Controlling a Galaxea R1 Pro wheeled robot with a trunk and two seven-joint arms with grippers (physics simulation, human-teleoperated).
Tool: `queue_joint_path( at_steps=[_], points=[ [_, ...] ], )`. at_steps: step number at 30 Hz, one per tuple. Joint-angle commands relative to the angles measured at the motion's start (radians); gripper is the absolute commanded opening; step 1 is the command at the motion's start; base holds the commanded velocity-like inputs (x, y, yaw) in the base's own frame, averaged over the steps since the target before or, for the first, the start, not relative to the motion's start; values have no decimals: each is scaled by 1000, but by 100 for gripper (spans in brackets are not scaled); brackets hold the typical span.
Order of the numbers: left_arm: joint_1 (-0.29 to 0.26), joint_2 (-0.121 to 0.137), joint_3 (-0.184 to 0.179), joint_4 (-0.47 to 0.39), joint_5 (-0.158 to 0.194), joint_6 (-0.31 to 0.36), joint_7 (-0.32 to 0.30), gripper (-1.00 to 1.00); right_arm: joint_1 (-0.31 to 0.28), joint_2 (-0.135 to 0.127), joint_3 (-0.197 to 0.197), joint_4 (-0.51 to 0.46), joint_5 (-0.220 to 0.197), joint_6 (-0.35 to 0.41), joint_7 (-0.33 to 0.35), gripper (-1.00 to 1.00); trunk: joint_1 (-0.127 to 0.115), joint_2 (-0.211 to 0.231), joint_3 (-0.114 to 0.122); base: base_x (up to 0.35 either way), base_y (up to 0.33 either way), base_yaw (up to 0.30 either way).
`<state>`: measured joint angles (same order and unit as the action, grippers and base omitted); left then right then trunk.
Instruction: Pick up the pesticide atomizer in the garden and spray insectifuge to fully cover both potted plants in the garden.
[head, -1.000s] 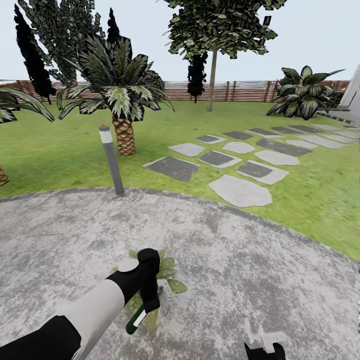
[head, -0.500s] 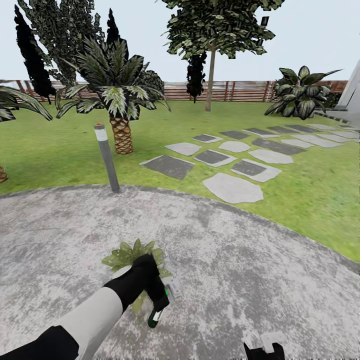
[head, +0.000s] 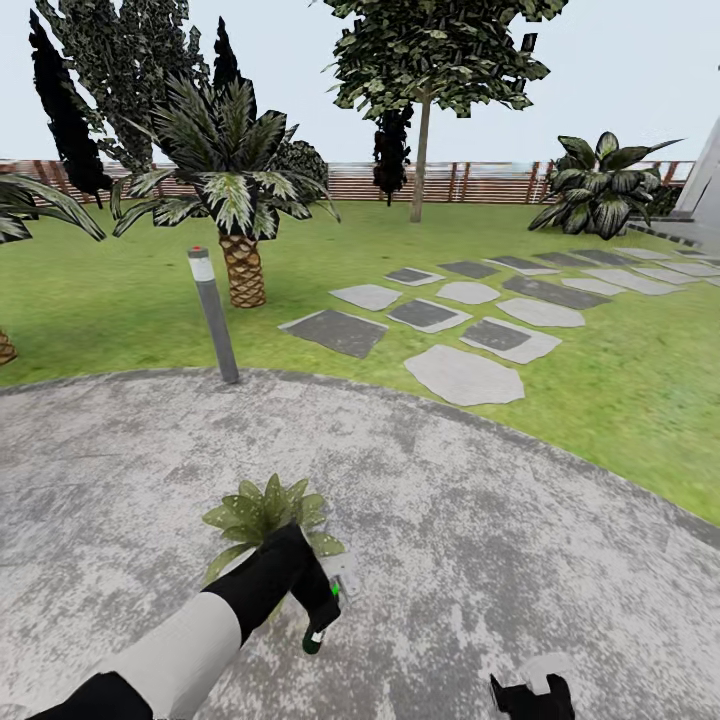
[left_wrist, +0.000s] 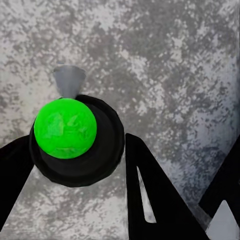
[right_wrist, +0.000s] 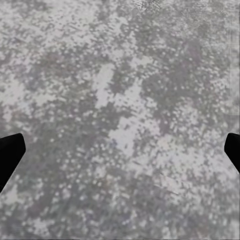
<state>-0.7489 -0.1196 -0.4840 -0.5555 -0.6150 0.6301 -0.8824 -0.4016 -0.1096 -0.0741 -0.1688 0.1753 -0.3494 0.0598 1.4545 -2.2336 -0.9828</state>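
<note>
Grey speckled stone patio (head: 500, 520) takes up the whole lower half of the head view, with green lawn (head: 120, 310) wrapping around behind it and a slatted wooden fence (head: 480, 183) running along the far edge of the garden. Couple of palm trees on the lawn, the nearest one (head: 240, 200) standing just behind a tall grey bollard lamp (head: 213, 315) that sits right at the patio's rim. A leafy tree (head: 425, 60) is further back, a big bush (head: 605, 185) off to the right, and a trail of flat stepping stones (head: 470, 330) cuts across the grass.

Closer in, one potted plant (head: 262, 508) sits on the patio, a low rosette of pointed green leaves; its pot is hidden behind the arm. The left gripper (head: 315, 598) is just in front of that plant and clamped around the pesticide atomizer (head: 318, 630), which hangs tilted with its dark green body pointing down and the bright green top (head: 343, 578) up by the fingers. In the left wrist view the bottle (left_wrist: 75, 140) shows end-on as a dark round shape with a bright green disc, wedged between the black fingers (left_wrist: 155, 200).

The right gripper (head: 530, 695) just pokes in at the bottom edge, over bare stone, and its fingertips (right_wrist: 10, 155) sit wide apart with nothing between them.
</note>
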Motion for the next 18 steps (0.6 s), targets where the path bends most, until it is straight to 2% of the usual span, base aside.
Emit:
queue_joint_path(
  at_steps=[1,4,6,7,9,10,11,12,14,16,18],
  points=[
    [0,0,8,-4,1,4,-6,-100,0,-5,-7,-27,7,-3,6,100,0,0,-1,0,0,0],
    [0,1,21,-6,43,-18,-3,-100,0,-12,-7,-149,17,-2,7,100,0,0,-1,0,0,0],
    [0,1,23,-1,71,-103,-3,-100,0,-13,-7,-242,74,-1,9,100,0,0,-1,0,0,0],
    [0,3,25,1,85,-143,-2,-100,0,-13,-7,-298,137,0,11,100,0,0,-1,0,0,0],
    [0,9,26,2,103,-170,-3,-100,0,-17,-7,-365,279,1,25,100,0,0,-1,0,0,0],
    [0,10,27,3,108,-175,-3,-100,-4,-20,-7,-377,383,1,94,100,0,0,-1,0,0,0],
    [0,9,24,3,108,-181,-8,-100,-35,-22,-9,-386,487,2,221,100,0,0,-1,0,0,0],
    [-3,10,19,1,104,-182,-16,-100,-90,-31,-9,-402,527,1,335,100,0,0,-1,0,0,0],
    [-10,10,16,1,100,-181,-31,-100,-123,-40,-9,-406,534,1,408,100,0,0,-1,0,0,0],
    [-16,10,11,0,90,-181,-98,-100,-170,-47,-9,-408,544,1,521,100,0,0,-1,0,0,0],
    [-19,9,4,-2,51,-183,-180,-100,-196,-50,-9,-408,546,1,596,100,0,0,-1,0,0,0]
  ],
)
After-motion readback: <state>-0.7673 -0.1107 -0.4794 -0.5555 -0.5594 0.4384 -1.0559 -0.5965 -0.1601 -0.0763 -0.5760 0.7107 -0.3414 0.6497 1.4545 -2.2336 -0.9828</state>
